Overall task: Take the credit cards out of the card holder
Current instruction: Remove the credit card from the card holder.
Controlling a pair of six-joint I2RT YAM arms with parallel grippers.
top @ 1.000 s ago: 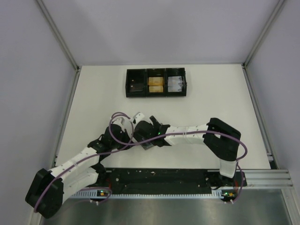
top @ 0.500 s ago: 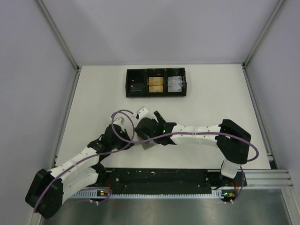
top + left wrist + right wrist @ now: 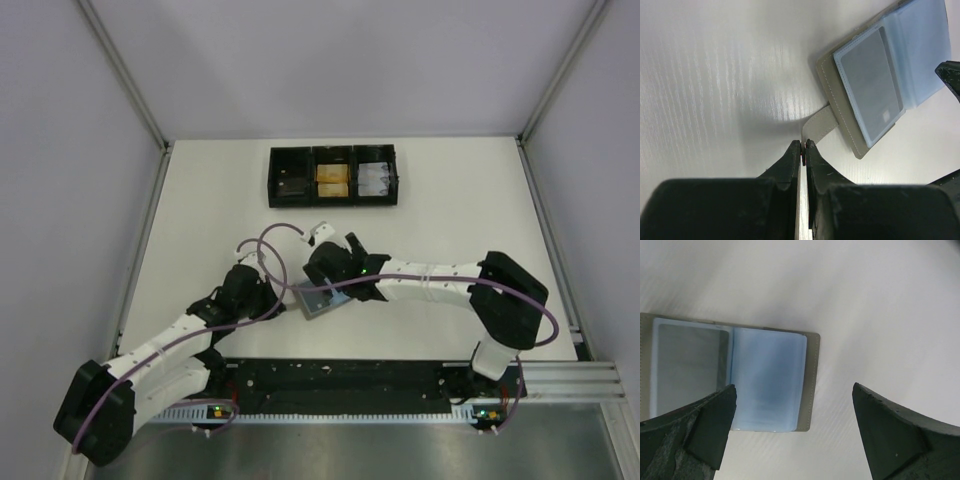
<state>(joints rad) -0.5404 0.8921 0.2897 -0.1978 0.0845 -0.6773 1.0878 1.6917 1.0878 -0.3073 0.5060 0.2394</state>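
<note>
Nearest my bases, my left gripper (image 3: 803,146) was clenched on the tab (image 3: 819,124) of the card holder (image 3: 837,102). The fingertips were pressed together with only the end of the strap between them. In the left wrist view the tab ran out from the holder's grey cover toward 7 o'clock.

The holder lay flat and open on the white table (image 3: 200,220), light blue sleeves facing up. From above it sat at about 3 o'clock from my left gripper. One greyish card (image 3: 869,82) was inside the clear sleeve beside the tab, fully tucked in.

Just past it, my right gripper (image 3: 792,402) hung over the holder, released and grasping nothing, jaws spread wide. In the right wrist view one finger crossed the holder's lower edge at 8 o'clock and the other stood over bare table at 4 o'clock. I could not tell whether either touched anything.

Farthest, at 12 o'clock from the holder and well apart, stood the black tray (image 3: 333,152). It held orange-yellow pieces (image 3: 332,180) in its middle compartment and pale ones (image 3: 374,178) in its right.
</note>
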